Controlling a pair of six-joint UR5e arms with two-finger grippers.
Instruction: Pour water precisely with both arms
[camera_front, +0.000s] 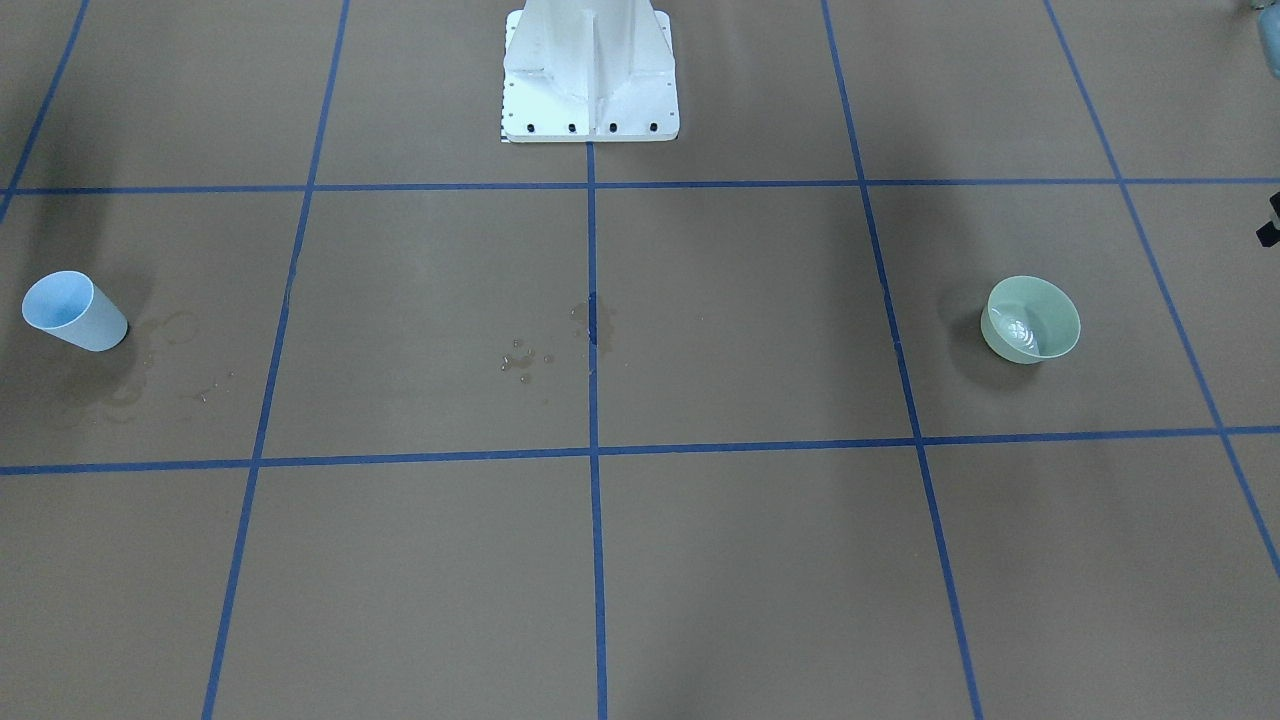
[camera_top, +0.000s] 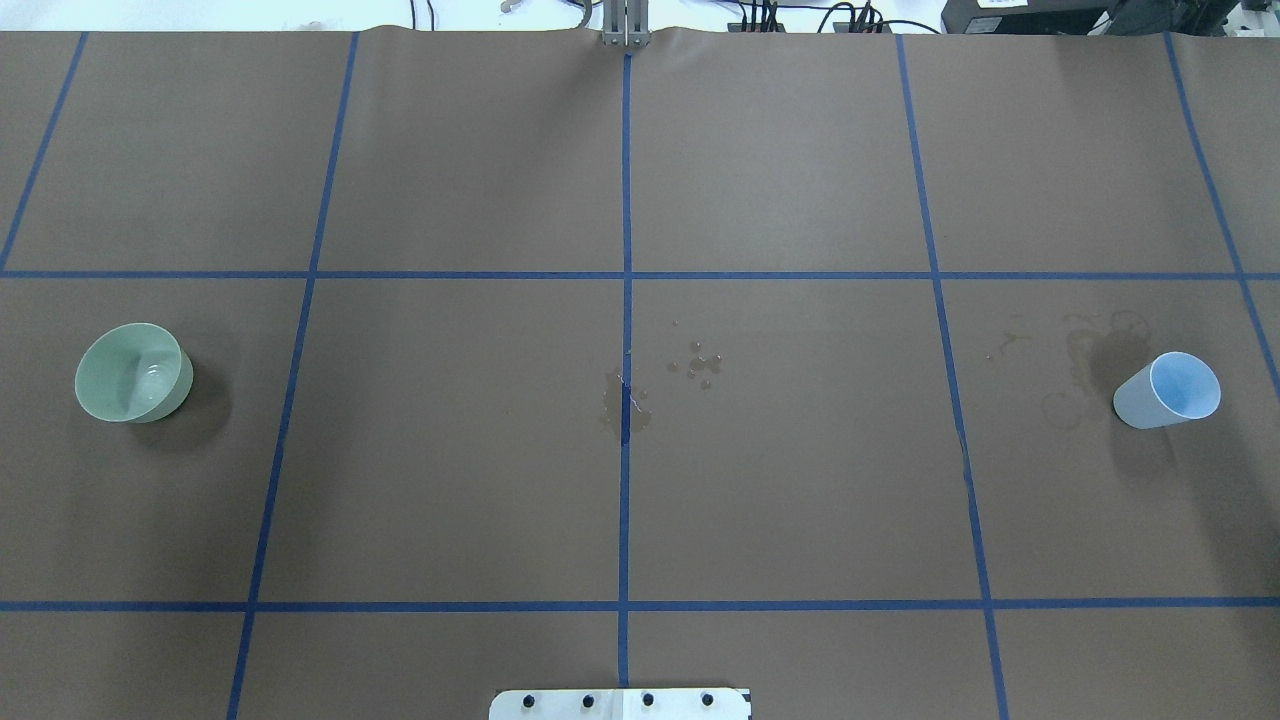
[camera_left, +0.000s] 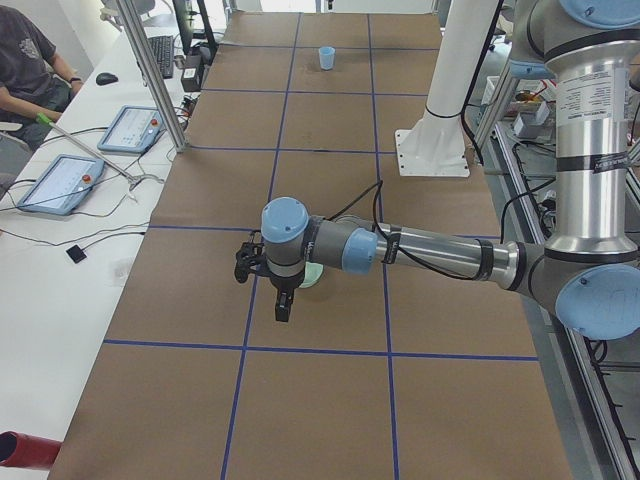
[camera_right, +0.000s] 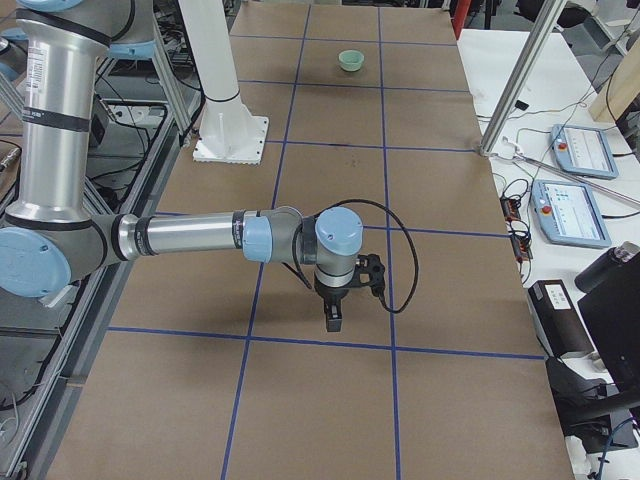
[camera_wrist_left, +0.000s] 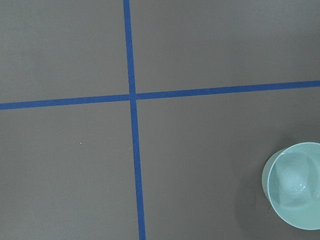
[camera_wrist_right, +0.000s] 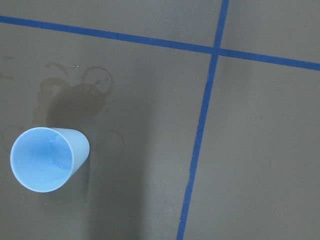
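Note:
A pale green bowl stands at my left end of the table, also in the overhead view and the left wrist view. A little clear water glints in its bottom. A light blue cup stands upright at my right end and looks empty in the right wrist view. My left gripper hangs above the table beside the bowl. My right gripper hangs near the cup, which the arm hides there. I cannot tell whether either is open or shut.
Spilled drops and a wet patch lie at the table's middle; dried rings mark the paper by the cup. The white pedestal stands at the robot's side. An operator and tablets are beside the table.

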